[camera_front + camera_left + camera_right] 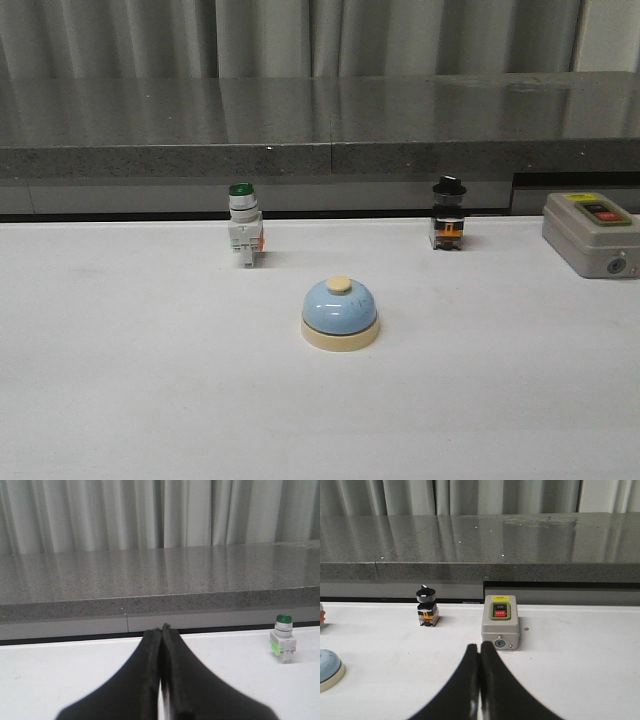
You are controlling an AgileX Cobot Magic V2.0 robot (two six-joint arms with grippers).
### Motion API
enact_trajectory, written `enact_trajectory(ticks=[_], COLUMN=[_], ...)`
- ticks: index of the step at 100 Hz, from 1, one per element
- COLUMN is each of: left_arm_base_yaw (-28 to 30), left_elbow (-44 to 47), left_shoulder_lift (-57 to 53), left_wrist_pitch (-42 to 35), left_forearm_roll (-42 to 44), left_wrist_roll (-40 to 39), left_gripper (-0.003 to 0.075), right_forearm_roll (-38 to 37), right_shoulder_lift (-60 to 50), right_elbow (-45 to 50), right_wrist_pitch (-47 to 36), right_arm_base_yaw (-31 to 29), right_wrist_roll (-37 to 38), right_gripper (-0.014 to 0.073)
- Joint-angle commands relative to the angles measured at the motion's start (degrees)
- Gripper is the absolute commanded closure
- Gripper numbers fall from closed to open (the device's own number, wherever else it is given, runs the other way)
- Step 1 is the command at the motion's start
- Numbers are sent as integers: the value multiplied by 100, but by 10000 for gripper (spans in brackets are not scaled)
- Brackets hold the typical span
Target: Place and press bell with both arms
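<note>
The light-blue bell (pixel 340 312) with its cream base and cream knob stands upright on the white table (pixel 150 380), near the middle. Its edge also shows in the right wrist view (pixel 327 669). Neither arm shows in the front view. My left gripper (pixel 161 630) is shut and empty, well above the table, with the bell out of its view. My right gripper (pixel 480 647) is shut and empty, well above the table, with the bell to its left and the grey box some way ahead.
A green-capped white push-button switch (pixel 244 226) stands behind the bell to the left, also in the left wrist view (pixel 283 639). A black-knobbed switch (pixel 448 214) stands behind to the right. A grey box with red and black buttons (pixel 592 234) sits at the right edge. A grey stone ledge (pixel 320 130) runs along the back.
</note>
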Motion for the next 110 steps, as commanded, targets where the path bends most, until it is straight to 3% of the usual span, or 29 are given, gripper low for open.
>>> enact_trajectory(ticks=[1,34,56,94,110], left_arm_base_yaw=[12,12,12,12,12], left_elbow=[321,321,321,321,321], left_shoulder_lift=[-182,-182,-182,-182,-182], left_wrist_pitch=[-481,-481,-481,-481,-481], left_forearm_roll=[-48,-48,-48,-48,-48], left_wrist_roll=[-45,-45,-45,-45,-45], left_gripper=[741,741,741,741,741], right_forearm_roll=[-14,-14,-14,-2,94], right_shoulder_lift=[-111,-98,474,3088,4093], right_elbow=[-111,-274,-1229,-3658,-4360], right_wrist_pitch=[-547,-701,-76,2566,3250], right_arm_base_yaw=[-43,-43,-43,-43,-43], right_wrist_roll=[-45,-45,-40,-40,-40], right_gripper=[658,658,658,658,658])
